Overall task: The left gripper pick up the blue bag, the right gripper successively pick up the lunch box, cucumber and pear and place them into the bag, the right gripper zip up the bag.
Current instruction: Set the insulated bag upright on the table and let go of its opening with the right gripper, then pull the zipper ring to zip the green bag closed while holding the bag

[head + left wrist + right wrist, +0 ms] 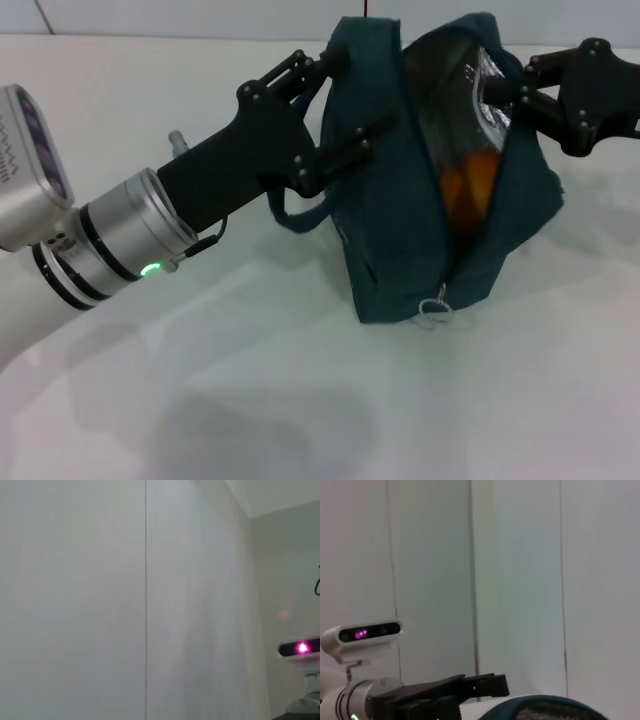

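So the blue bag is standing on the white table with its mouth wide open, and both arms are on it. The left gripper has its fingers open on the near-side rim of the bag, with one loop handle drooping just under it. The right gripper is on the opposite side, right at the far rim by the foil lining, and it's closed on it. Down inside the bag, between the two grippers, you can see the orange pear sitting low in the opening. The silver zipper pull dangles at the bag's end, nearest the camera. The table around the bag and below the left gripper is bare white surface. Right wrist view just catches the left gripper and the left wrist camera against a pale wall.
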Robot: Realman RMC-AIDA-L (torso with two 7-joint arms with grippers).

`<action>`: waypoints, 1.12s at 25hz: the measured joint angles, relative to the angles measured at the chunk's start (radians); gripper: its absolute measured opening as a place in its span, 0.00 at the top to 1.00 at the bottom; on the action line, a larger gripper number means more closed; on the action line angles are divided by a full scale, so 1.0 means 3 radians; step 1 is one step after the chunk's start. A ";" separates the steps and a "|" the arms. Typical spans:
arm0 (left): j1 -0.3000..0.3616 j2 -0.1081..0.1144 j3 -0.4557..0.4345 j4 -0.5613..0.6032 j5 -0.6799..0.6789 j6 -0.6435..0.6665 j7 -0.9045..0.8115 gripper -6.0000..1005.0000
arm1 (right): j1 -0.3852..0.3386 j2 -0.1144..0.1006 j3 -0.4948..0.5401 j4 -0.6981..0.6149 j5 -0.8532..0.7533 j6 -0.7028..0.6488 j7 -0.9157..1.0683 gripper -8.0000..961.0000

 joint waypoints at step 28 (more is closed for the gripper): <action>0.0213 0.0005 -0.0004 -0.0003 -0.0096 0.0109 0.0307 0.26 | -0.0935 -0.0041 0.0186 -0.0277 0.0820 -0.0856 -0.0289 0.35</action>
